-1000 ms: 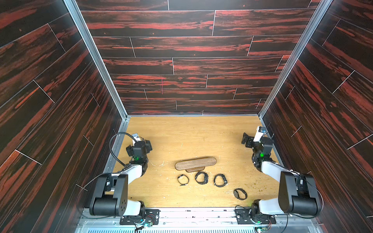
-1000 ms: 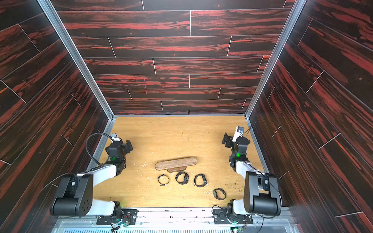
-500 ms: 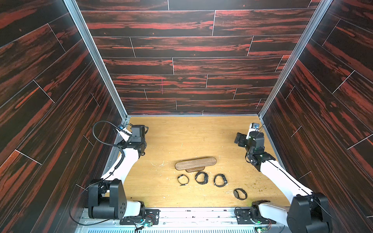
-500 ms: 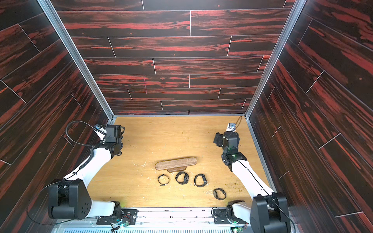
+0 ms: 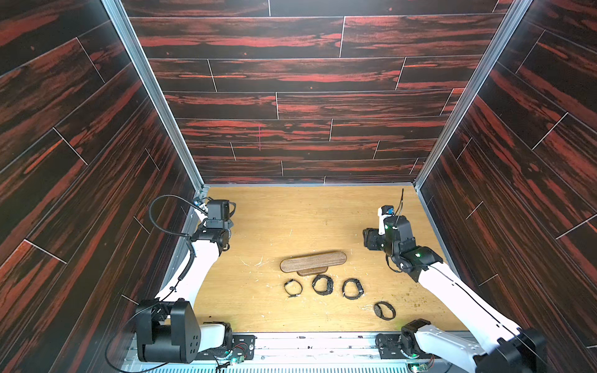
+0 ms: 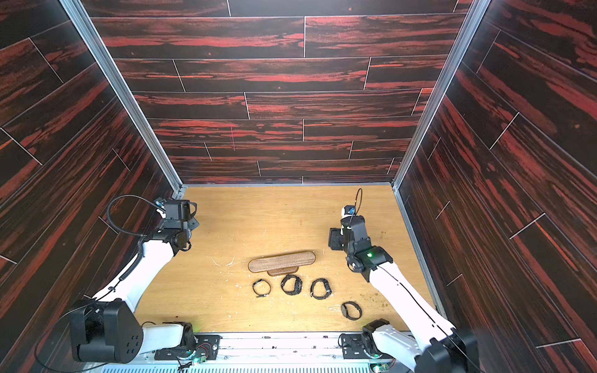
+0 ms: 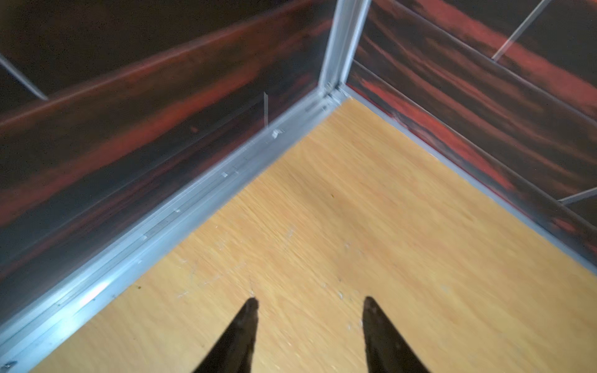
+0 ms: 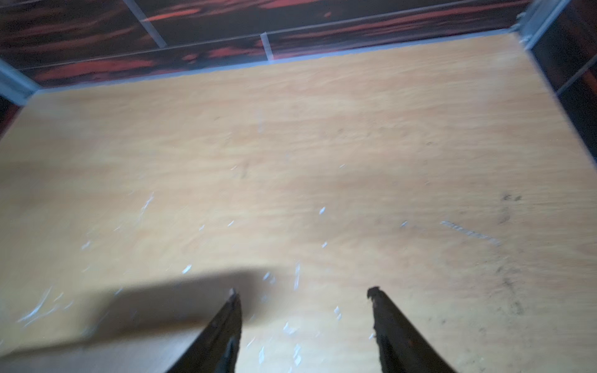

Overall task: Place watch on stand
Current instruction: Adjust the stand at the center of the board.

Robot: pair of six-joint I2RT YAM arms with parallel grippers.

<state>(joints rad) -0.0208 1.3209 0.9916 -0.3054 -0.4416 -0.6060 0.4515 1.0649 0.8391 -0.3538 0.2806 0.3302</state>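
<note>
4 watches [image 5: 383,310] nr 1 stand [image 5: 312,261], L hand [image 7: 310,302], R hand [image 8: 304,290] parted, prob. empty

Before stand [image 5: 312,261]: three watches [image 5: 322,284] in row; fourth watch [image 5: 384,310] nearer, rightward.

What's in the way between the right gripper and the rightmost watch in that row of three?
Nothing visible. Bare table lies between the right gripper and that watch; the stand sits beside that line, its bar empty.
</note>
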